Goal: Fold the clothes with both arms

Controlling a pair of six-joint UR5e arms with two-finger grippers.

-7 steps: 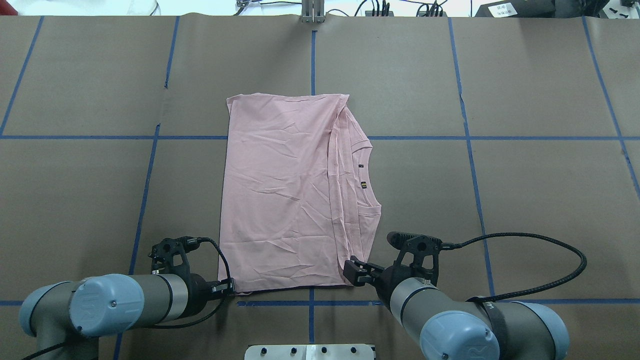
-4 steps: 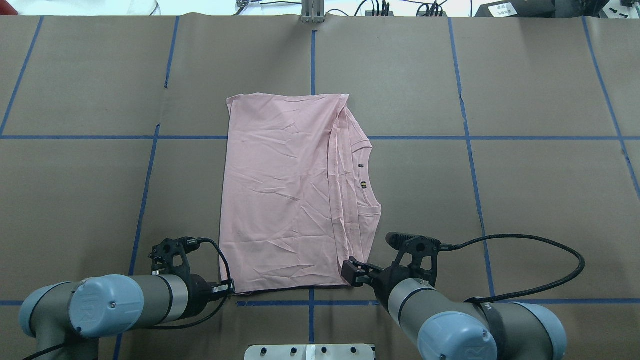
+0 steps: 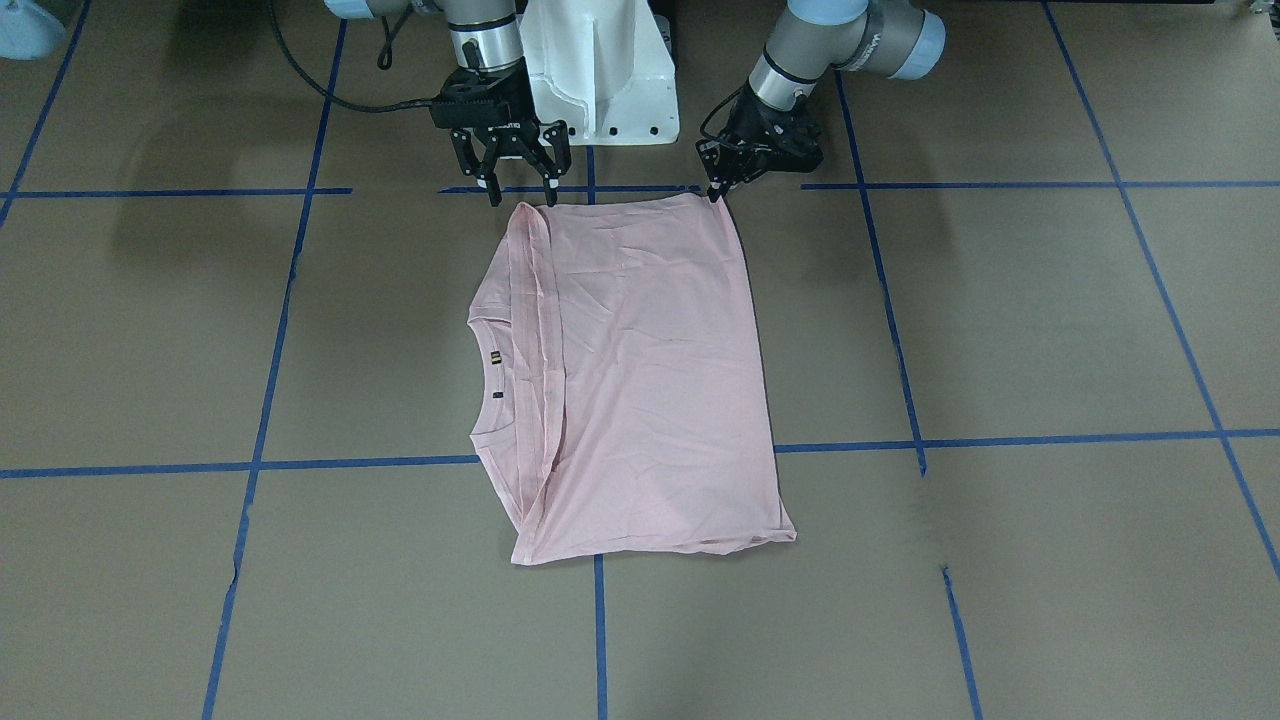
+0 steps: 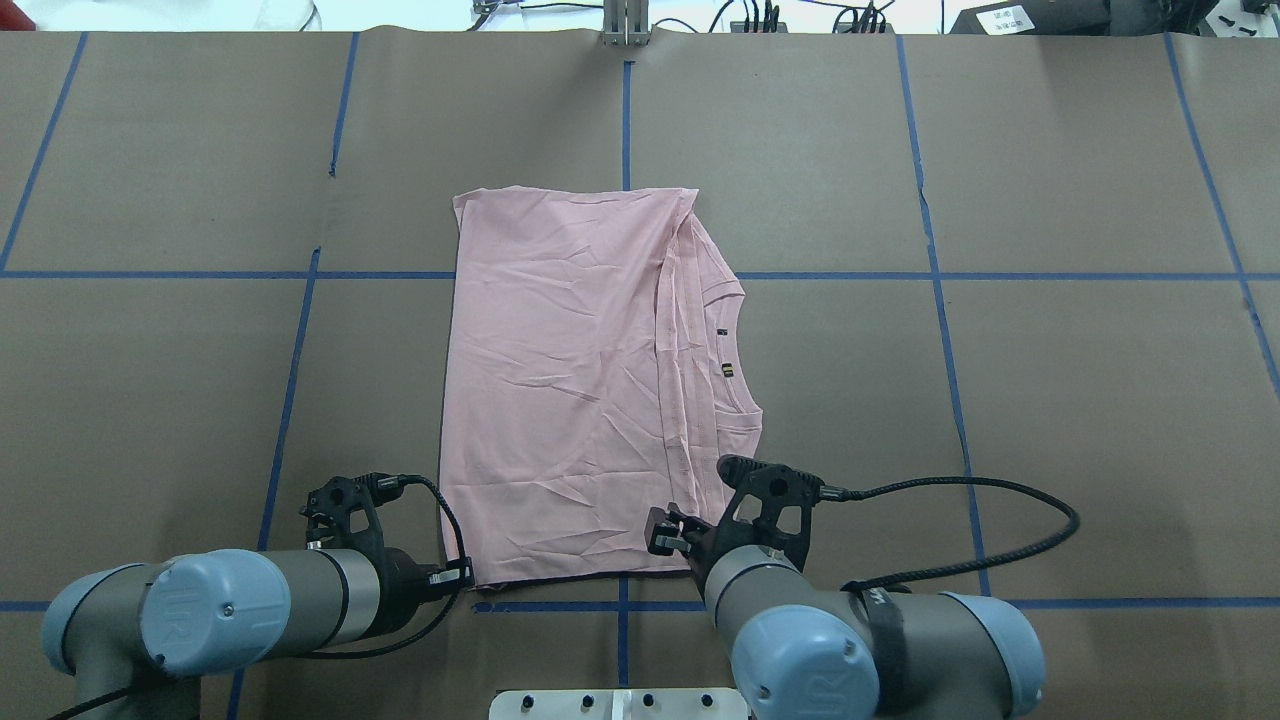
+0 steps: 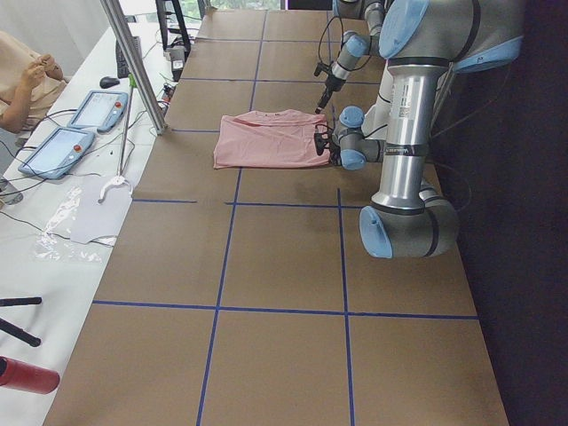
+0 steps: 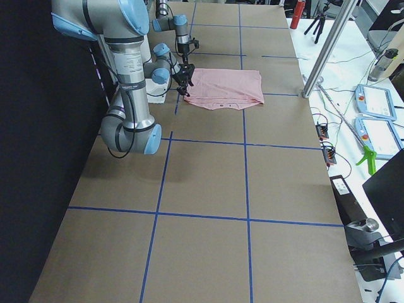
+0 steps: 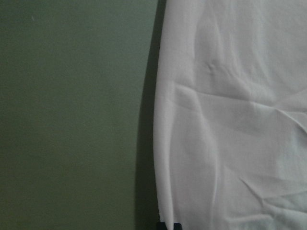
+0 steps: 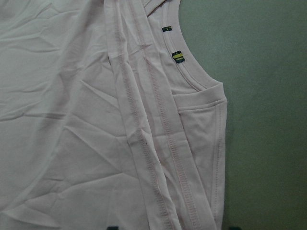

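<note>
Right gripper (image 3: 522, 195) hangs with fingers spread wide, nothing in them, just over the shirt's (image 4: 560, 400) robot-side edge by the folded sleeves. Left gripper (image 3: 714, 193) — pinched tight on the other robot-side corner, low on the table (image 4: 1050, 380). Shirt lies flat mid-table, folded to a rectangle, plain side up — collar (image 4: 735, 350) toward the robot's right.

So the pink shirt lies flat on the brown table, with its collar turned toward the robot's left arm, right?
Not quite. The shirt does lie flat on the table, but its collar is turned toward the right arm, not the left. The overhead view shows it.
</note>
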